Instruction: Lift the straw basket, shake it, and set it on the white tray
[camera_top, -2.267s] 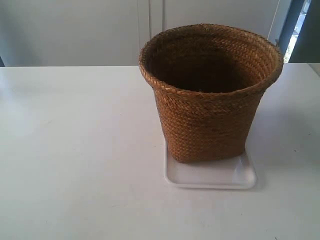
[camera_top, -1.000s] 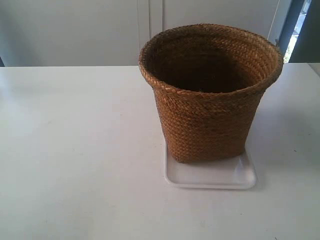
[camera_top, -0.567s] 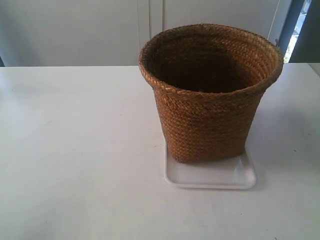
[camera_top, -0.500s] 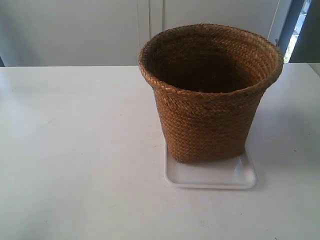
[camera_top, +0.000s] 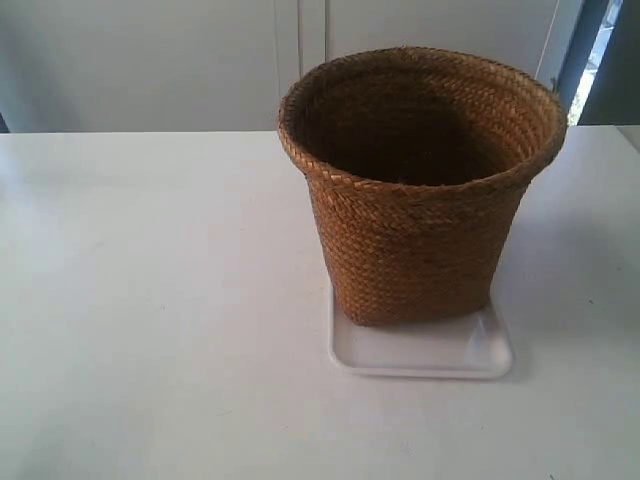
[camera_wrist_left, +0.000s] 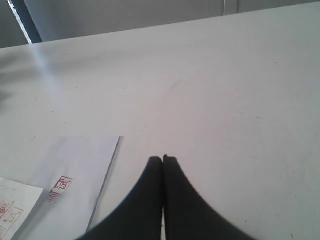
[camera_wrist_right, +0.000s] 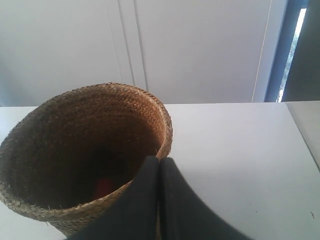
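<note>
A white table (camera_top: 150, 300) spans the scene, its matte top faintly specked. Behind it rises a pale panelled wall (camera_top: 150, 60) with vertical seams, and a dark blue frame (camera_top: 592, 50) beside a bright strip. On the table lie 2 paper sheets (camera_wrist_left: 75, 200), the smaller overlapping the larger, both bearing red print

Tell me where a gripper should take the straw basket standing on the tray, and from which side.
Pinch the braided rim, one finger inside and one outside, coming down from above. The straw basket stands upright on the white tray with its mouth open, and its body looks too wide to span.
</note>
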